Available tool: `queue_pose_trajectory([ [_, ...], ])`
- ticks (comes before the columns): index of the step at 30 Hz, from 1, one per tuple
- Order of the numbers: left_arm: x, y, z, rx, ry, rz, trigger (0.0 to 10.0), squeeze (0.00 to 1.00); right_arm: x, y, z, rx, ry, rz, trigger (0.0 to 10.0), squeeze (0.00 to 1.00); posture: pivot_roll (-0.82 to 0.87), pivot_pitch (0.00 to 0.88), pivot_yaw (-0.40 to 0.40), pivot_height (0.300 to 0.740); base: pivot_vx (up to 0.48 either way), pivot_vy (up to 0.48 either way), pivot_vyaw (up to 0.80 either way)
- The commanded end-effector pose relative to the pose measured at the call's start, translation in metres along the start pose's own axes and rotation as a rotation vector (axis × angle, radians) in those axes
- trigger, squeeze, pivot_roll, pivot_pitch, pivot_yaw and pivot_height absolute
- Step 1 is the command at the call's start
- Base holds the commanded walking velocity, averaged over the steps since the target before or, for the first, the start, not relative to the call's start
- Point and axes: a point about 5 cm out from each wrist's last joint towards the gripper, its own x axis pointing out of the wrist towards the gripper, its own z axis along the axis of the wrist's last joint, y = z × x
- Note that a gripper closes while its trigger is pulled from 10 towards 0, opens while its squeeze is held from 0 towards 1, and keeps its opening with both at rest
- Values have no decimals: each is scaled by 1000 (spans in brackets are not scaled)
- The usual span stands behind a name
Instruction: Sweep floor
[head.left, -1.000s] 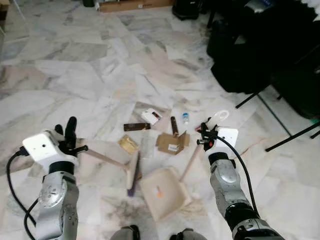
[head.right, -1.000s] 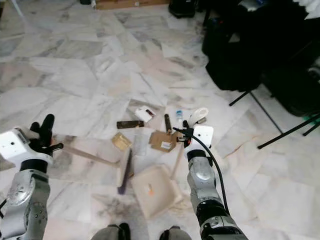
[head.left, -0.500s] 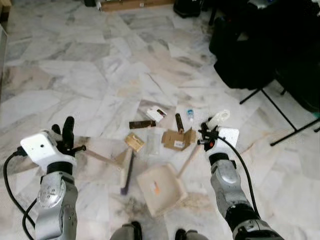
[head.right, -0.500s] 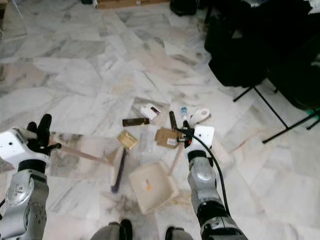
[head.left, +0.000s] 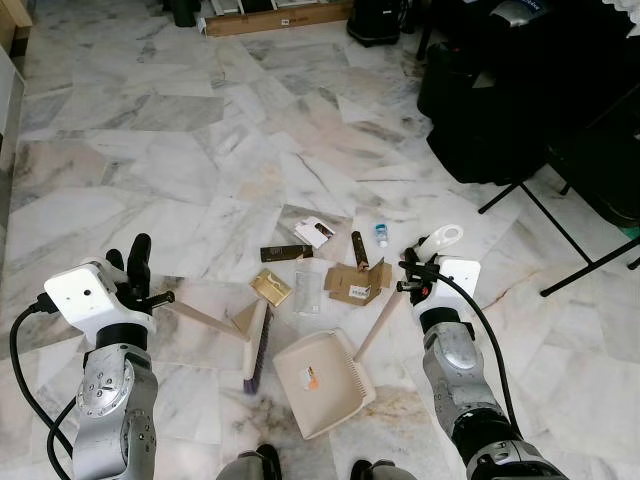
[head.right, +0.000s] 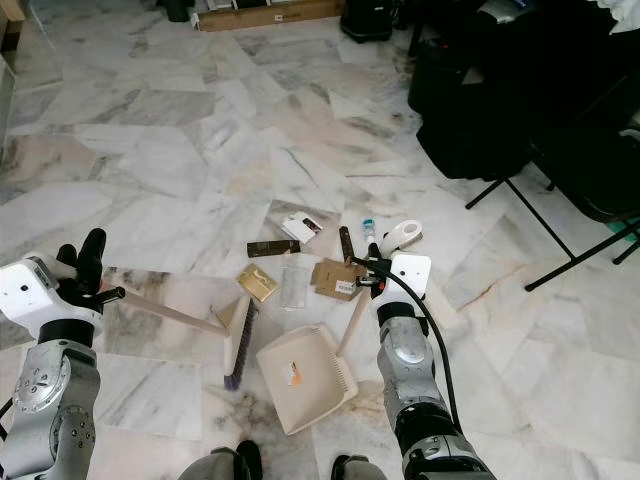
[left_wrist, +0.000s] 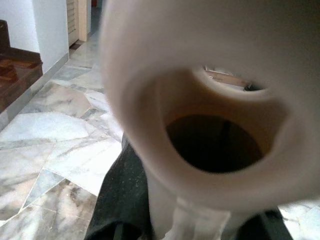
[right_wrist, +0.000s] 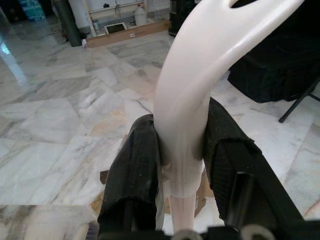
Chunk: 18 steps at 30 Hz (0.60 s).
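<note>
— What are you sweeping on, and with what?

— You stand on a marble floor (head.left: 180, 170) of pale, grey-veined slabs cut in odd angles. Your left hand (head.left: 140, 275) is clamped on the end of a broom (head.left: 256, 340), a pale stick whose long flat head with dark bristles rests on the floor just left of the dustpan (head.left: 322, 380). In the left wrist view, the stick's hollow round end sits close to the lens, blurred.

— And the right hand?

— Your right hand (head.left: 412, 274) grips the dustpan's long cream plastic handle; the right wrist view shows both black fingers (right_wrist: 134, 165) pressed tight against it, below its looped top. The pan itself is a square, shallow, cream tray lying flat on the floor between your arms.

— Anything in the pan?

— You can see one small orange mark inside; whether that is a scrap or a label, I cannot tell.

— Where is the litter?

— Just beyond the pan: a folded brown cardboard piece (head.left: 354, 284), a clear wrapper (head.left: 308, 293), a gold packet (head.left: 270, 287), a dark bar (head.left: 286, 253), a white card (head.left: 315, 233), a dark tube (head.left: 359, 246) and a small bottle (head.left: 381, 234).
</note>
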Motion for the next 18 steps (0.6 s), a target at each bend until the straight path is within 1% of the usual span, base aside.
queue_pose_trajectory([
  [1,-1,1,2,-4,-15,2,10000,0,0,-2,4,8,-33,-9,10000,0,12,186,-28,740,0,0,0],
  [7,-2,1,0,-5,-8,6,10000,0,0,-2,4,8,-32,-12,10000,0,12,193,-28,740,0,0,0],
  [11,-6,9,-6,17,13,28,10000,0,2,-2,9,9,-52,-5,10000,0,14,200,-27,740,0,0,0],
  [13,-9,13,-8,22,21,41,10000,0,6,-2,18,2,-93,4,10000,0,10,202,-27,740,0,0,0],
  [14,-11,14,-9,25,26,47,10000,0,8,-2,25,-24,-123,15,10000,0,10,202,-27,740,0,0,0],
  [15,-11,14,-9,25,26,47,10000,0,8,-2,25,-24,-123,15,10000,0,10,202,-27,740,0,0,0],
  [16,-13,16,-10,29,29,53,10000,0,11,-3,33,-54,-157,25,10000,0,8,202,-28,740,0,0,0],
  [18,-14,17,-11,35,30,61,10000,0,14,-4,41,-67,-185,25,10000,0,7,203,-28,740,0,0,0],
])
